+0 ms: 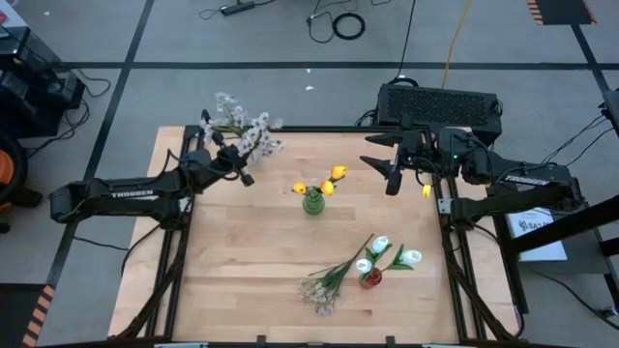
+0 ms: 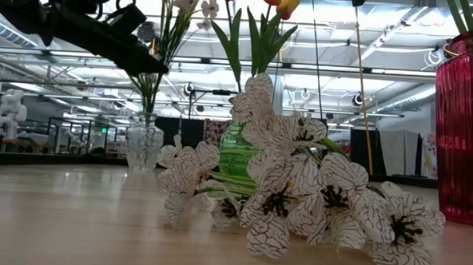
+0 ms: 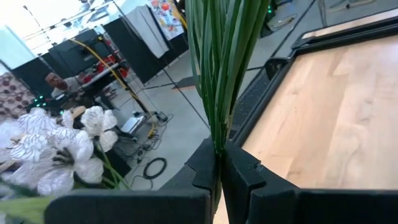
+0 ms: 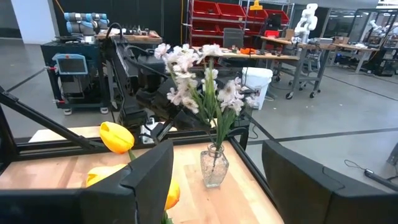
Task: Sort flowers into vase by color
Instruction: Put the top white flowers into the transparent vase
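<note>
Three vases are seen on the table [image 1: 242,261]: a clear vase [image 4: 214,165] at the far left corner, a green vase [image 1: 312,202] near the middle, and a red vase [image 1: 370,278] nearer the front right. A spray [image 1: 247,130] of pale blossoms is stood in the clear vase, and its green stems [image 3: 221,68] are pinched by the left pincer [image 3: 219,171], whose fingers are pressed together on them just above the vase. Orange-yellow tulips [image 1: 327,182] are held upright in the green vase. White tulips [image 1: 392,253] are set in the red vase, leaning outward. A second spray [image 1: 329,285] is laid flat on the table just left of the red vase, its blossoms pointed toward the front edge; in the low view this spray [image 2: 297,199] is seen close up, in front of the green vase. The right pincer [image 1: 392,164] is held spread and empty above the table's far right part, to the right of the green vase and apart from it. A black case [image 1: 440,104] is seen behind the table on the floor.
</note>
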